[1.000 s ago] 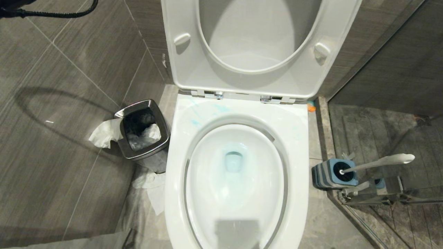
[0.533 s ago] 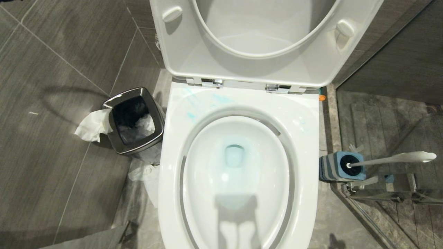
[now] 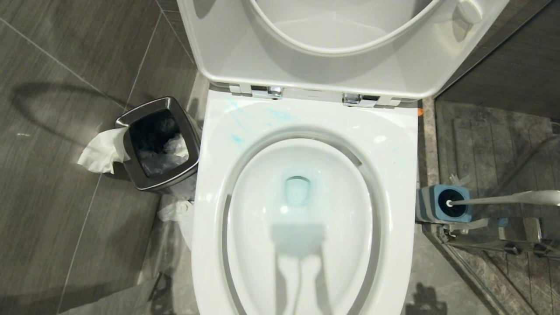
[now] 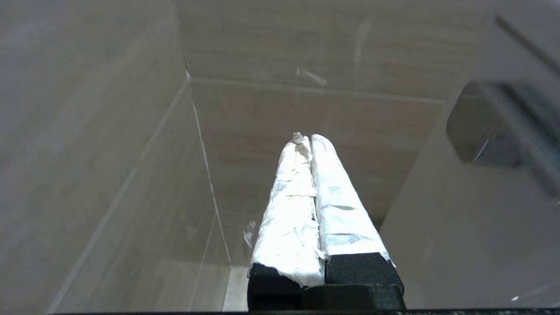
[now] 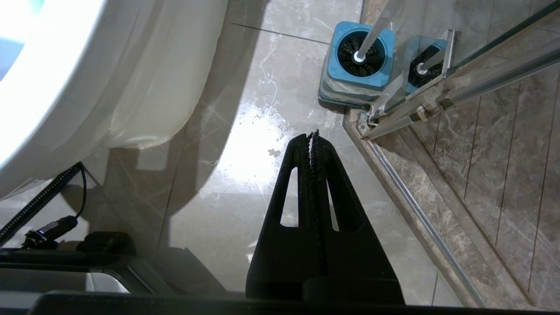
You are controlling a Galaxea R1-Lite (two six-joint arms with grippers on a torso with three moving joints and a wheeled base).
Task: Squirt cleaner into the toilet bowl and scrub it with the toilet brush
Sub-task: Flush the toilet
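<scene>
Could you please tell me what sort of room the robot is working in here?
A bathroom, most likely in a home or hotel: a white toilet bowl with its seat raised, a toilet brush standing in a blue holder beside a glass shower screen, and a small chrome waste bin on grey tiles.

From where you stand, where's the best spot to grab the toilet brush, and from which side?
Probably the long white handle of the toilet brush, well clear of the blue holder. It leans out of the holder, away from the toilet bowl, with open space above it, so come from above with the fingers across the handle.
</scene>
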